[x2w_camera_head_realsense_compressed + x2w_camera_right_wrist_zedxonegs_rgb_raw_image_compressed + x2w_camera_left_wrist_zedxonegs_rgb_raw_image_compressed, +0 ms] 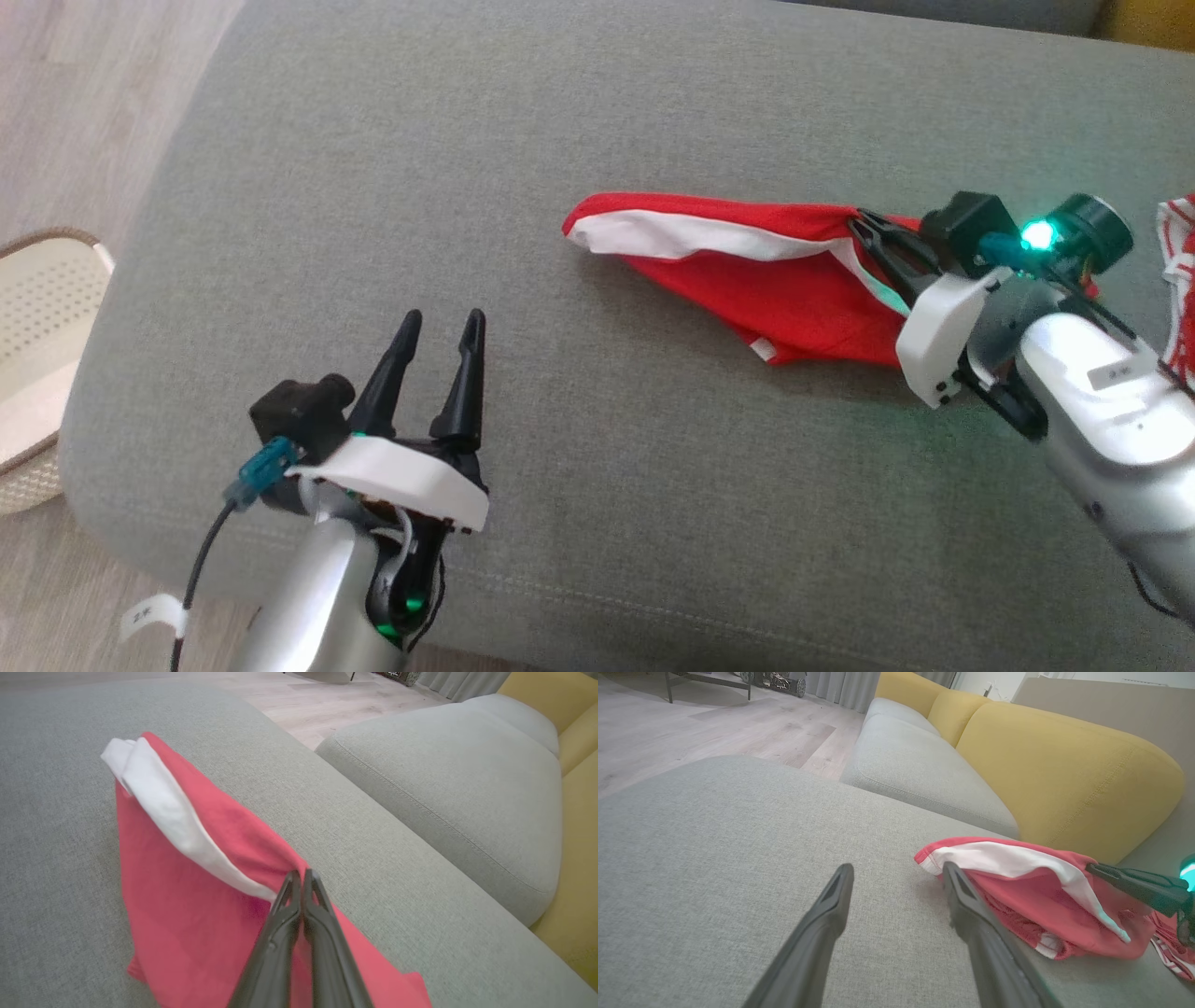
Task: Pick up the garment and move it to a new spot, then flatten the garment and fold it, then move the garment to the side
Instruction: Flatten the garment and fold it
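Observation:
A red garment [747, 280] with a white band lies on the grey cushion [467, 187], right of centre. My right gripper [864, 222] is shut on the middle of the garment's far edge, lifting that edge a little; its closed fingertips [299, 879] pinch the red cloth [187, 872] beside the white band. My left gripper [443, 327] stands open above bare cushion at the lower left, apart from the garment. Past its two spread fingers [962, 896] the garment [1017, 882] lies just to the right, and the right gripper's fingers [1129, 882] reach in from the right.
A pale perforated basket [37, 308] stands on the wooden floor at the far left. Another red and white striped cloth [1178, 271] lies at the right edge. Yellow backrests [1064, 770] rise behind the cushion, and a second grey cushion [444, 774] adjoins it.

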